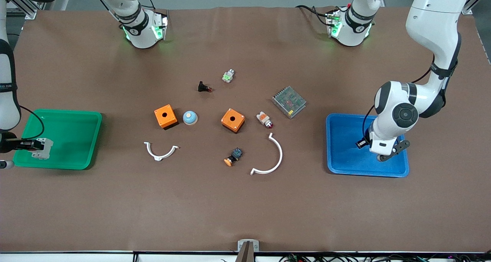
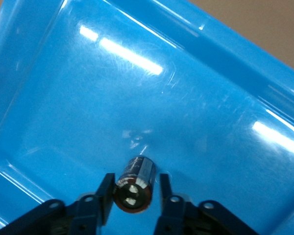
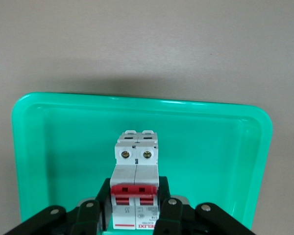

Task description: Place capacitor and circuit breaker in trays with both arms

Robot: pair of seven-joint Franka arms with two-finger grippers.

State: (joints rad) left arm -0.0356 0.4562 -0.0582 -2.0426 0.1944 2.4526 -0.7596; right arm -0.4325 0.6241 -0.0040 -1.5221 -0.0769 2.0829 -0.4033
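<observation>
- Brown table (image 1: 245, 200), 2 Franka arms, 1 green tray (image 1: 73, 118) at the right arm's end, 1 blue tray (image 1: 345, 127) at the left arm's end, loose parts between them.
- Left gripper (image 2: 133, 196) is low over the blue tray; jaws narrowly apart, straddling the capacitor (image 2: 134, 183). A thin gap shows on the right side only, so I can't tell whether it is pinched or let go; it sits at or just above the tray floor.
- Right gripper (image 3: 135, 208) is over the green tray, jaws closed on the lower body of the circuit breaker (image 3: 136, 183), red toggles up, breaker inside the tray outline.
- Risk: the capacitor is round; released on its side it could roll across the slick blue floor, or a finger could nudge it as the gripper lifts.
- Risk: the breaker is gripped only at 1 end; dropped from height it could tip or bounce toward the tray rim.
- Count: 2 orange boxes (image 1: 165, 116), 2 white curved clips (image 1: 160, 151), 1 metal mesh module (image 1: 289, 101), 1 black push-button (image 1: 204, 87), 1 orange-capped button (image 1: 233, 157), 1 white-and-orange part (image 1: 264, 119), 1 blue-and-white dome (image 1: 190, 117), 1 small green-and-white part (image 1: 228, 76).
</observation>
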